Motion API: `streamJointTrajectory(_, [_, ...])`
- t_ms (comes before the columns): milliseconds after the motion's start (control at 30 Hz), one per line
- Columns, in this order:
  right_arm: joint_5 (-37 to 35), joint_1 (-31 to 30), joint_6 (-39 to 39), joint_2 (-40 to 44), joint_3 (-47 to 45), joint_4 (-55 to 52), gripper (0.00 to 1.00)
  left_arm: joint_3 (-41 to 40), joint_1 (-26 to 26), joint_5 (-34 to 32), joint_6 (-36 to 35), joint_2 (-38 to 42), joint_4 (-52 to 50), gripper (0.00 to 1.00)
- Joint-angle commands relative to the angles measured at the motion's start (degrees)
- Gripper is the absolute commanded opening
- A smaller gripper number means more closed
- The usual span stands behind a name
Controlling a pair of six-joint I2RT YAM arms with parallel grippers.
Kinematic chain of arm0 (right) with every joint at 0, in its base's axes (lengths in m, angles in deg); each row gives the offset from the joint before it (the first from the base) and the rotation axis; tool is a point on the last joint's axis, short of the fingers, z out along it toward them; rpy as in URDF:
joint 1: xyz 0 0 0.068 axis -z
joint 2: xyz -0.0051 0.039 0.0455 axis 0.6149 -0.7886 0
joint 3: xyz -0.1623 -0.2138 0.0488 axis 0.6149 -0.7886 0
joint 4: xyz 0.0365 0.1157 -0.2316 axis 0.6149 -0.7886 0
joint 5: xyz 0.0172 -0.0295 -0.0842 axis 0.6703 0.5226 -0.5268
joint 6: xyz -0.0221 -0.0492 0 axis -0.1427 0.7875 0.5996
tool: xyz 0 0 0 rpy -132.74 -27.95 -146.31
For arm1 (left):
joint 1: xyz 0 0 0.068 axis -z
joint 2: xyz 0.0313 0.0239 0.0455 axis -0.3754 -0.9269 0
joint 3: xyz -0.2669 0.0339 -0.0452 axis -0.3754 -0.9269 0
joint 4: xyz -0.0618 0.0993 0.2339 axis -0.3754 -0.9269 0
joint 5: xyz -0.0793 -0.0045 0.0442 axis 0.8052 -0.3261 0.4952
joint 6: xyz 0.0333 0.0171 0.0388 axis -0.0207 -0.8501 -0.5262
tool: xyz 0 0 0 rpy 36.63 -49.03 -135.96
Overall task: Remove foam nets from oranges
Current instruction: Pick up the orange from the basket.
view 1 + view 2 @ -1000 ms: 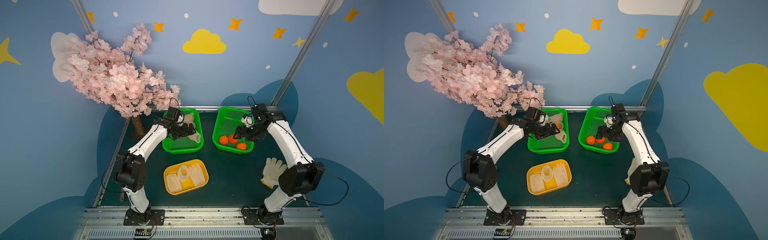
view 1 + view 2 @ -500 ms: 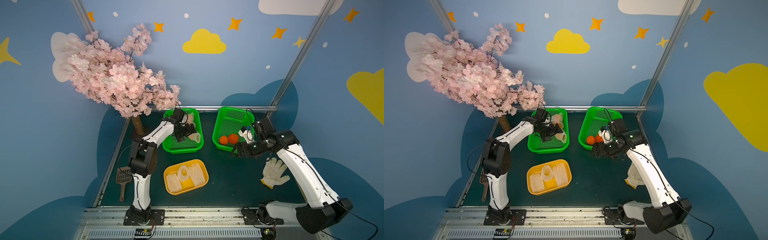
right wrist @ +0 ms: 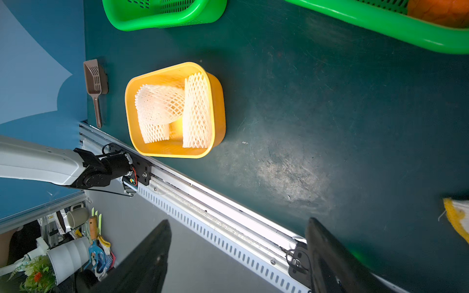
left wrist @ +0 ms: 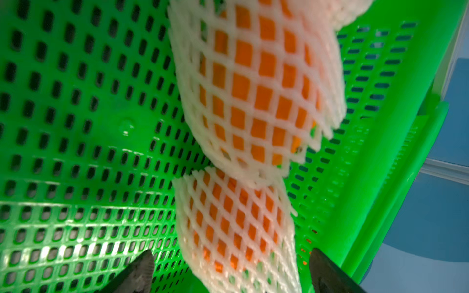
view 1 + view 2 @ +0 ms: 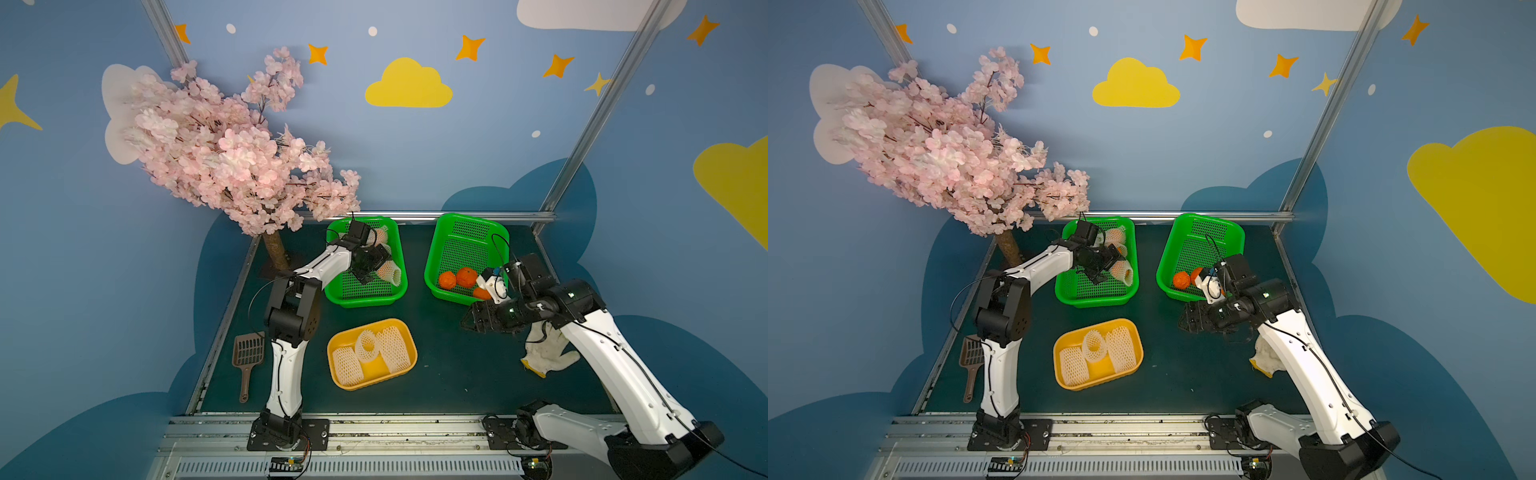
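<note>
Likely robot lab: painted backdrop (image 5: 407, 166), aluminium frame (image 5: 598, 112), mounting rail (image 5: 395, 432).

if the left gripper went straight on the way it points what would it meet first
Probably the nearest netted orange, lying in line between the jaws of the open left gripper; how far off is unclear.
</note>
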State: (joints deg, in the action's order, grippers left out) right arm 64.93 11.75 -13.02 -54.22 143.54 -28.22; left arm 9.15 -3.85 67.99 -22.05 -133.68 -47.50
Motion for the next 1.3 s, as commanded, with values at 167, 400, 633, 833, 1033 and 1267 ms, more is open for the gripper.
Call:
streamJointTrajectory(167, [0.74,-0.79,-0.62,0.92,-1.26,-0.01,0.82,9.41,0.45,-1.48,2.25,-7.12,-4.99,0.89])
streamJointTrajectory(400, [0.95,-0.88,-0.46,1.92,-2.43,0.25,0.82,11.61,1.27,-4.28,1.49,-8.53,-7.95,0.73])
streamJointTrajectory(633, [0.21,-0.88,-0.72,3.95,-3.94,3.07,0.82,11.35,1.32,-4.18,-1.78,-6.86,-8.17,0.55])
streamJointTrajectory(833, [-1.49,-0.71,-1.67,7.56,-7.22,7.01,0.82,8.20,1.36,-3.08,-4.60,-0.60,-6.19,0.54])
streamJointTrajectory(1033, [-1.01,-0.49,-1.76,7.54,-7.90,7.54,0.82,4.26,1.93,-2.31,-6.54,6.57,-5.53,0.54])
streamJointTrajectory(1267, [0.44,-0.03,-2.48,7.56,-7.83,8.27,0.82,1.38,3.63,0.91,-8.44,14.17,-6.60,0.54])
